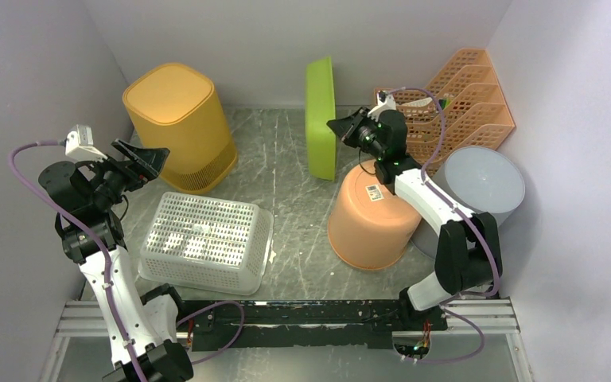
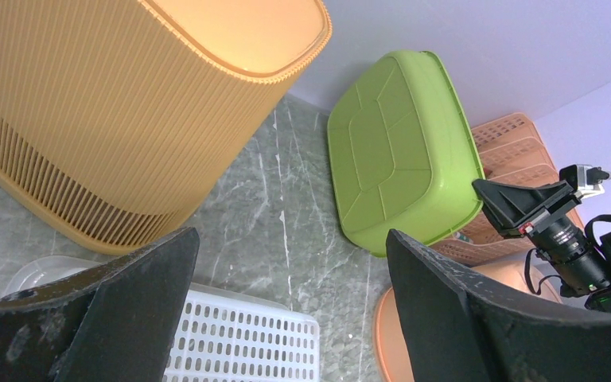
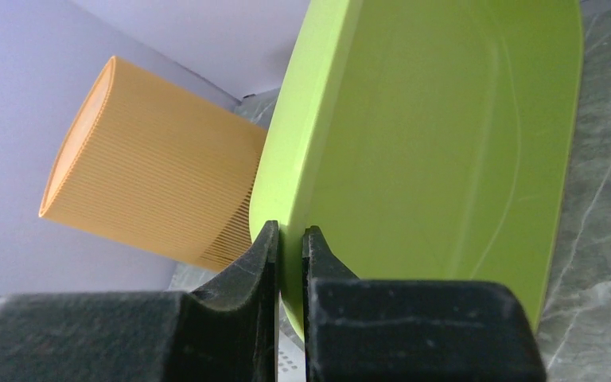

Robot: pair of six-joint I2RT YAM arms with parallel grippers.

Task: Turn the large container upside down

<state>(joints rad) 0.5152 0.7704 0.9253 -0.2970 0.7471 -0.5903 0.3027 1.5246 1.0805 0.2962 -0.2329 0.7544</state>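
Observation:
The green tub (image 1: pixel 320 111) stands on its side edge at the back middle of the table, tilted up nearly vertical. Its ribbed bottom faces the left wrist view (image 2: pixel 398 143). My right gripper (image 1: pixel 336 127) is shut on the tub's rim; in the right wrist view both fingers pinch the green rim (image 3: pixel 286 183) between them, the gripper (image 3: pixel 290 239) at its lower edge. My left gripper (image 1: pixel 155 157) is open and empty, held up at the left, pointing toward the tub. Its jaws (image 2: pixel 292 235) stand wide apart over the table.
A yellow ribbed bin (image 1: pixel 179 119) stands upside down at the back left. A white perforated basket (image 1: pixel 207 239) lies upside down at the front left. An orange bucket (image 1: pixel 370 219) lies overturned under the right arm. A grey bucket (image 1: pixel 481 187) and an orange lattice organizer (image 1: pixel 461 95) stand at the right.

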